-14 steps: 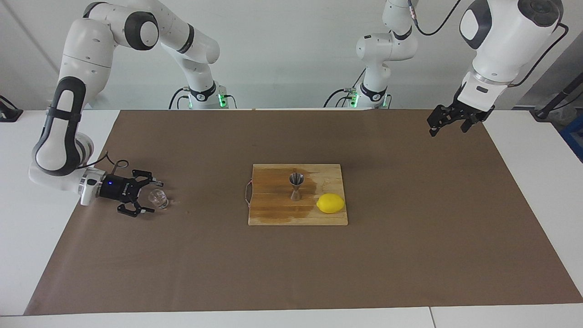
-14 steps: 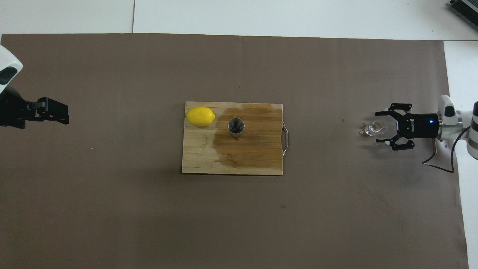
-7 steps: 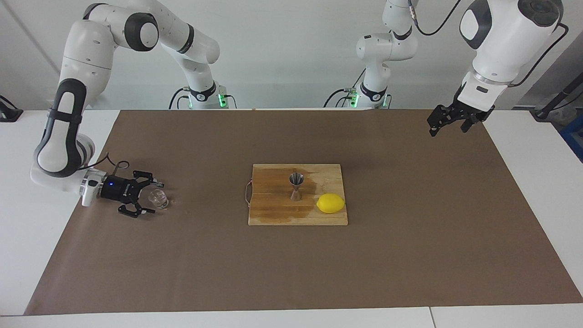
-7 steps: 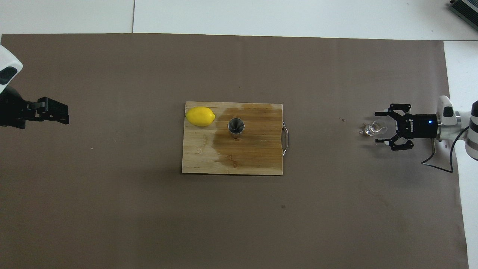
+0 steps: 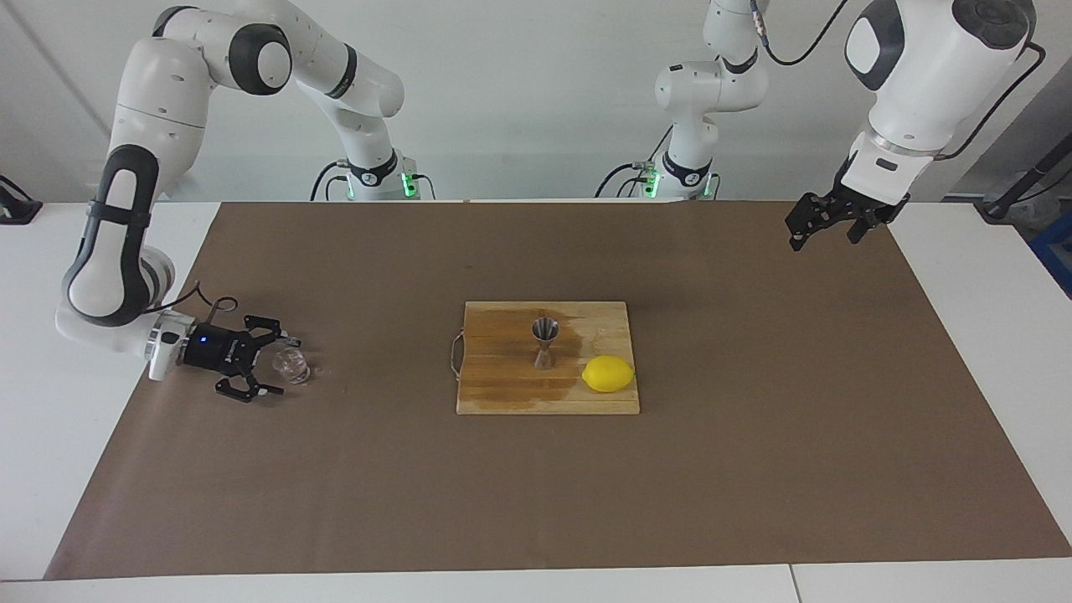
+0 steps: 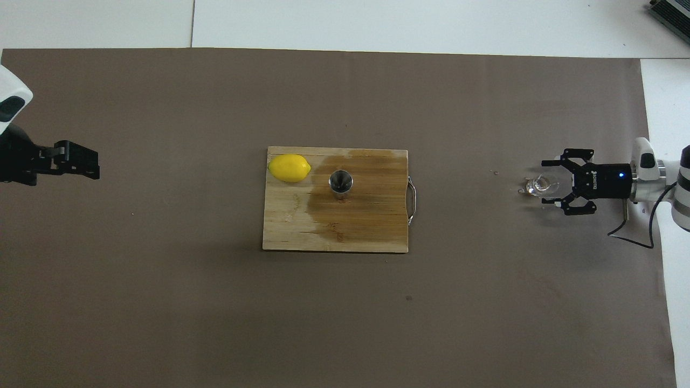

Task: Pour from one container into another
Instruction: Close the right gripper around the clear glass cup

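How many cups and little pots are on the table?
2. The tiny glass cup sits on the brown mat at the right arm's end, between the right hand's open fingers. The steel jigger stands on the wooden board, beside the lemon.

Two robot arms work at one surface (image 5: 126, 469) covered by one brown mat (image 5: 754, 469). At the mat's middle lies one wooden cutting board (image 5: 502, 394), bearing one steel jigger (image 5: 544, 342) and, beside it, one yellow lemon (image 5: 608, 373). One clear glass cup (image 5: 291, 366) stands on the mat, well apart from the board toward the right arm's end. Each arm carries one hand, two in all.
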`<state>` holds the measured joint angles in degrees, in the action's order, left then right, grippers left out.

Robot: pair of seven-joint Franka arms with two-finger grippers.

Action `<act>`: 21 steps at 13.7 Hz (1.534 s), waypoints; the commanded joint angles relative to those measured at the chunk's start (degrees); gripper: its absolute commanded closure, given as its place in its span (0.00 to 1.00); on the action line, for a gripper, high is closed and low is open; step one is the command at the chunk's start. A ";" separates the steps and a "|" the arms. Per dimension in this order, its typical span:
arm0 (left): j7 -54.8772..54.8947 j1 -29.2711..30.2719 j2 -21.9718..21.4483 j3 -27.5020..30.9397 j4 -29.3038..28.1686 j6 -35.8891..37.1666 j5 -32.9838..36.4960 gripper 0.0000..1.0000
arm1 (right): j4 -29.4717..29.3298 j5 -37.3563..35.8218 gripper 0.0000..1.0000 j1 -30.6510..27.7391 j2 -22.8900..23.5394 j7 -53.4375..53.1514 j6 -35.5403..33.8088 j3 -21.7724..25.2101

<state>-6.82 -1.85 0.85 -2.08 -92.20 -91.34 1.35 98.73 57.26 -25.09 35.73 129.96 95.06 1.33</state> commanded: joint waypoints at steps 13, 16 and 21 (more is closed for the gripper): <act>-0.65 0.18 -1.82 -0.12 -2.11 -0.33 0.85 0.00 | -0.73 2.42 0.17 0.66 1.01 1.44 1.09 -0.45; -0.65 0.18 -1.82 -0.12 -2.11 -0.33 0.85 0.00 | -0.73 2.25 0.17 0.57 1.01 1.53 1.00 -0.45; -0.65 0.18 -1.82 -0.12 -2.11 -0.33 0.85 0.00 | -0.82 1.45 0.23 0.48 1.01 1.70 0.83 -0.45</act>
<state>-6.82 -1.85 0.85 -2.08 -92.20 -91.34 1.35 98.73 58.75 -23.96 35.92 130.11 95.74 1.30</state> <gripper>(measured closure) 0.000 0.220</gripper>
